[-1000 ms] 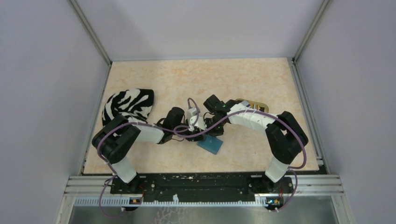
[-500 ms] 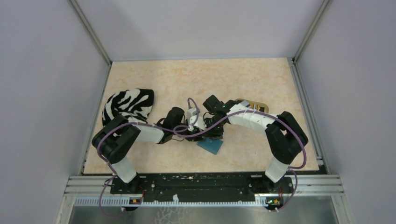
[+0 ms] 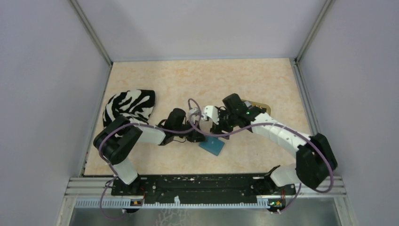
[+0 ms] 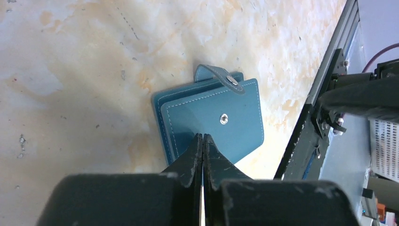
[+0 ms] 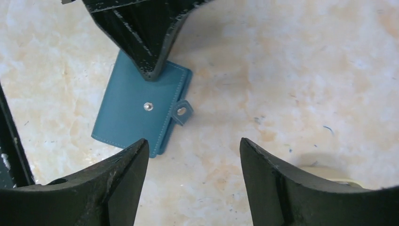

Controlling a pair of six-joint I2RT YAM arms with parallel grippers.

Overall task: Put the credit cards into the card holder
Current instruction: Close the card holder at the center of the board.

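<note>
One zebra cloth (image 3: 129, 106), beige tray (image 3: 262, 106), card holder (image 3: 212, 146)

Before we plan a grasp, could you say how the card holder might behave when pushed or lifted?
The card holder lies flat on the table, so it would likely slide, not tip. Its tab sits off the snap stud, so it may flop open if lifted. The glossy surface may be slippery.
</note>
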